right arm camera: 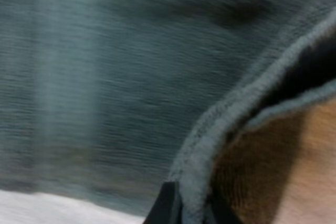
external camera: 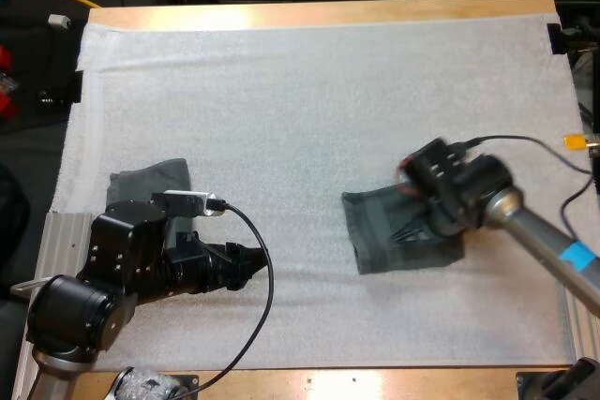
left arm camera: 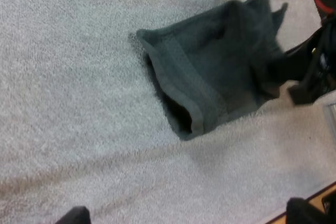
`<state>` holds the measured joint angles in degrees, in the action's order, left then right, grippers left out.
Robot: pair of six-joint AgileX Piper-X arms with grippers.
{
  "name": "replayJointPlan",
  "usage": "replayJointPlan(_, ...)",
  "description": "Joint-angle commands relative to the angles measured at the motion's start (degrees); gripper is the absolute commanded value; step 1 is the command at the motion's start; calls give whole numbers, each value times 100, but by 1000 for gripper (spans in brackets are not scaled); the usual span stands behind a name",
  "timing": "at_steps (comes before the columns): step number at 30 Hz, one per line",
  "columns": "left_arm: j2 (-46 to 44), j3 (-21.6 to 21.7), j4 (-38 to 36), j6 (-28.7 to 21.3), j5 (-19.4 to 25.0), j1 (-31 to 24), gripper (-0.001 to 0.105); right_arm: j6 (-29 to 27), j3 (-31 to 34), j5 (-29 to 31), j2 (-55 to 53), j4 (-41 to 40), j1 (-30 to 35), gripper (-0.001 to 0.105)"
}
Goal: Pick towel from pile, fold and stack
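Two towels are seen on the white mat (external camera: 309, 110), which covers the wooden tabletop (external camera: 309, 14). Nearest, left of the tabletop's middle and a little toward the near edge, the left claw (external camera: 251, 266) is held high over bare mat, its fingers (left arm camera: 303, 211) set wide apart with nothing between them. Farther in, toward the right edge, the towel (external camera: 380, 222) being worked lies partly doubled. The right claw (external camera: 410, 229) is closed on its hem at the side facing the right edge; in the right wrist view the thick hem is seen pinched between the two black tips. Farther back, near the left edge, a second towel (external camera: 150, 178) lies partly hidden by the left arm.

The grip is judged thin: only the hem's rim is caught, so a quick pull could let it slip out. One layer alone may be held, in which case the fold would open or skew. Drag is also likely, since looped terry clings to the mat's fuzzy weave and could bunch.

The towels are dark grey-green, soft and limp, with a raised ribbed border; the doubled edge gapes like a pocket. The mat is pale and nubbly.
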<state>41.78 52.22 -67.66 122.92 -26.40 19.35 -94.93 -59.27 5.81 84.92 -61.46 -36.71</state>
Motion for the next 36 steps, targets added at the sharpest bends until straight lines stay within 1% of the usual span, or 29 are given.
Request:
replayJointPlan(1,-23,8,-23,-52,-37,31,70,161,12,-119,94,106,-141,0)
replayJointPlan(5,-23,8,-52,-110,-37,31,70,493,12,-558,396,261,-432,0)
replayJointPlan(8,-23,8,-114,-148,-37,31,70,668,12,-661,577,346,-567,0)
replayJointPlan(12,-23,8,-149,-168,-37,31,70,862,1,-950,674,516,-726,0)
replayJointPlan(16,-23,8,-149,-194,-37,31,70,1195,-2,-1245,676,827,-754,0)
replayJointPlan(19,-23,8,-149,-194,-37,31,70,1476,-2,-1280,676,1112,-754,0)
replayJointPlan(21,-23,8,-149,-194,-37,31,70,1615,-2,-1451,688,1293,-754,0)
replayJointPlan(25,-23,8,-149,-194,-37,31,70,1672,-2,-1565,743,1474,-754,0)
replayJointPlan(28,-23,8,-149,-194,-37,31,70,1672,-2,-1828,789,1485,-754,0)
replayJointPlan(30,-23,8,-149,-194,-37,31,70,1672,-2,-1896,808,1421,-754,4)
replayJointPlan(31,-23,8,-149,-194,-37,31,70,1672,-2,-1897,808,1390,-754,11)
replayJointPlan(36,-23,8,-149,-194,-37,31,70,1672,-2,-2155,807,1396,-754,70)
